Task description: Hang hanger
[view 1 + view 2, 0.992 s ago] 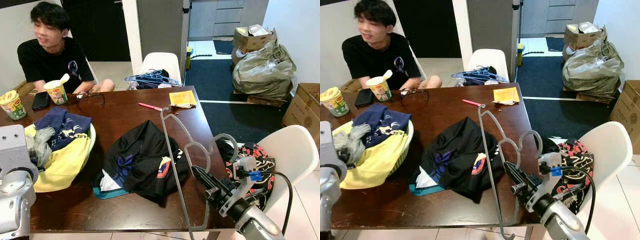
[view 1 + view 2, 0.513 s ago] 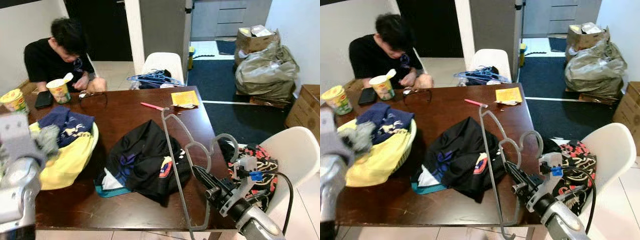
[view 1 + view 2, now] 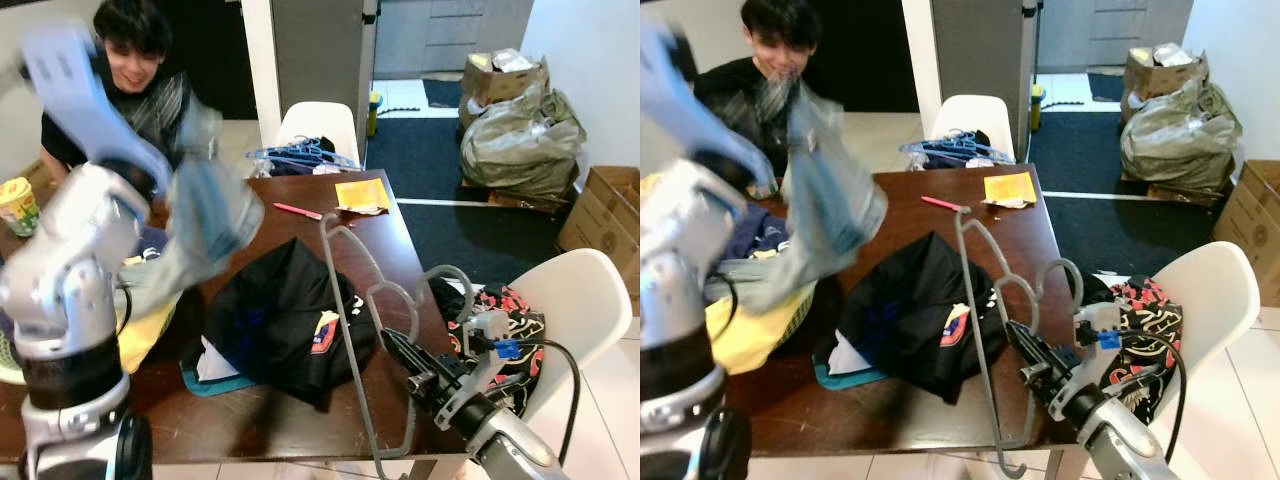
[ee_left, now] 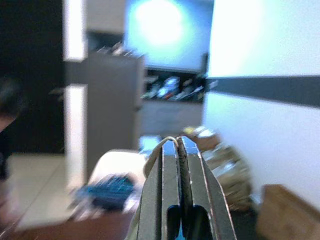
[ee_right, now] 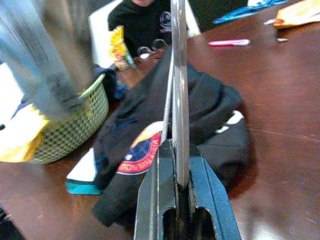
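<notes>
No text is fully legible; the round patch point(image 5: 141, 153) on the black garment point(image 5: 200, 107) carries white lettering too blurred and partly hidden to read reliably.

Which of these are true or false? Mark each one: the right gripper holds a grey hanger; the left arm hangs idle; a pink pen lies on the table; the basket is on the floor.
1. The right gripper is shut on a grey hanger. True.
2. The left arm hangs idle. False: it is raised high, and the left gripper is clamped on a grey-blue cloth.
3. A pink pen lies on the table. True.
4. The basket is on the floor. False: it sits on the table beside the black shirt.
</notes>
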Tool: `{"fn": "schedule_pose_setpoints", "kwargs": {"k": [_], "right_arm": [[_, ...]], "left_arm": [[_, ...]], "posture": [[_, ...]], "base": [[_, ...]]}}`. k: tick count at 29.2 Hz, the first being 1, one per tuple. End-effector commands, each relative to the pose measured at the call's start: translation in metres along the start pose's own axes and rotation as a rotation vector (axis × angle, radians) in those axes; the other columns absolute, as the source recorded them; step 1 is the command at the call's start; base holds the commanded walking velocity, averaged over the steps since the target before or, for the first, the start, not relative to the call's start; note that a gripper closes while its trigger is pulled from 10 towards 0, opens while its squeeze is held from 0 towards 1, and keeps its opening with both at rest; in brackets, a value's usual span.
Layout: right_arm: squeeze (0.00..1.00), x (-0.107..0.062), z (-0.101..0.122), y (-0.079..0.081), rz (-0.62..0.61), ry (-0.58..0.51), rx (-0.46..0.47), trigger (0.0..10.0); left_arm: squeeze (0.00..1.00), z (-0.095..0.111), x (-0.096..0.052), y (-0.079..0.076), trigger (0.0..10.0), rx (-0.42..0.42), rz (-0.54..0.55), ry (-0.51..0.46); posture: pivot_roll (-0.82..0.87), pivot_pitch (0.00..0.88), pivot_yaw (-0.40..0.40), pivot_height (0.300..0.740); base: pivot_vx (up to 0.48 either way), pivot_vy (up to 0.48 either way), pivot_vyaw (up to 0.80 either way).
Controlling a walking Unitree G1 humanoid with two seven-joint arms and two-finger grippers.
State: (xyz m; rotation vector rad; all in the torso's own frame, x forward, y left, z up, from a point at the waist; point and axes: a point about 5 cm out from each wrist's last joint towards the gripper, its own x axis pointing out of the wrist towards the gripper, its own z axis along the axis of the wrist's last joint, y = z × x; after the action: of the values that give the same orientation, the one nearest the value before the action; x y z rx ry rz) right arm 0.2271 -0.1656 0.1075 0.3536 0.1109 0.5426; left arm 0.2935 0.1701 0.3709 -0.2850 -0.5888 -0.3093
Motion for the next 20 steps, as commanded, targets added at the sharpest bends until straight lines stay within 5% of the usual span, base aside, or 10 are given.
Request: {"fn": "schedule_pose_setpoints", "kwargs": {"k": [1, 6, 8, 9, 11, 12, 15, 16, 17, 20], "right_arm": [[0.00, 0.001, -0.005, -0.001, -0.009, 0.009, 0.006, 10.0], [0.00, 0.002, -0.006, 0.000, -0.011, 0.006, 0.006, 10.0], [0.00, 0.002, -0.006, 0.000, -0.010, 0.005, 0.008, 10.0], [0.00, 0.002, -0.006, 0.000, -0.010, 0.005, 0.008, 10.0], [0.00, 0.001, -0.006, 0.001, -0.006, 0.006, 0.013, 10.0], [0.00, 0.001, -0.006, 0.001, -0.006, 0.006, 0.013, 10.0], [0.00, 0.001, -0.007, 0.000, 0.001, 0.011, 0.019, 10.0], [0.00, 0.001, -0.007, 0.000, 0.001, 0.011, 0.019, 10.0], [0.00, 0.000, -0.007, -0.001, 0.005, 0.016, 0.022, 10.0], [0.00, 0.000, -0.007, -0.001, 0.005, 0.017, 0.023, 10.0]], "left_arm": [[0.00, 0.003, 0.003, -0.005, 0.0, -0.059, -0.035, -0.017], [0.00, 0.002, -0.002, 0.005, 0.0, -0.120, 0.007, -0.008], [0.00, -0.016, -0.021, 0.034, 0.0, -0.109, 0.166, 0.068], [0.00, -0.016, -0.021, 0.034, 0.0, -0.109, 0.166, 0.068], [0.00, -0.048, -0.064, 0.071, 0.0, -0.064, 0.404, 0.225], [0.00, -0.048, -0.064, 0.071, 0.0, -0.064, 0.404, 0.225], [0.00, -0.074, -0.125, 0.100, 0.0, 0.031, 0.673, 0.392], [0.00, -0.074, -0.125, 0.100, 0.0, 0.031, 0.673, 0.392], [0.00, -0.076, -0.156, 0.117, 0.0, 0.099, 0.815, 0.437], [0.00, -0.075, -0.166, 0.122, 0.0, 0.121, 0.859, 0.449]], "posture": [[-0.02, 0.000, 0.063, 0.740], [-0.03, 0.000, 0.074, 0.740], [-0.02, 0.000, 0.072, 0.740], [-0.02, 0.000, 0.072, 0.740], [-0.01, 0.000, 0.065, 0.740], [-0.01, 0.000, 0.065, 0.740], [0.00, 0.000, 0.053, 0.740], [0.00, 0.000, 0.053, 0.740], [0.01, 0.000, 0.050, 0.740], [0.01, 0.000, 0.050, 0.740]], "base": [[0.000, 0.000, 0.00], [0.000, 0.000, 0.00], [0.000, 0.000, 0.00], [0.000, 0.000, 0.00], [0.000, 0.000, 0.00], [0.000, 0.000, 0.00], [0.000, 0.000, 0.00], [0.000, 0.000, 0.00], [0.000, 0.000, 0.00], [0.000, 0.000, 0.00]]}}
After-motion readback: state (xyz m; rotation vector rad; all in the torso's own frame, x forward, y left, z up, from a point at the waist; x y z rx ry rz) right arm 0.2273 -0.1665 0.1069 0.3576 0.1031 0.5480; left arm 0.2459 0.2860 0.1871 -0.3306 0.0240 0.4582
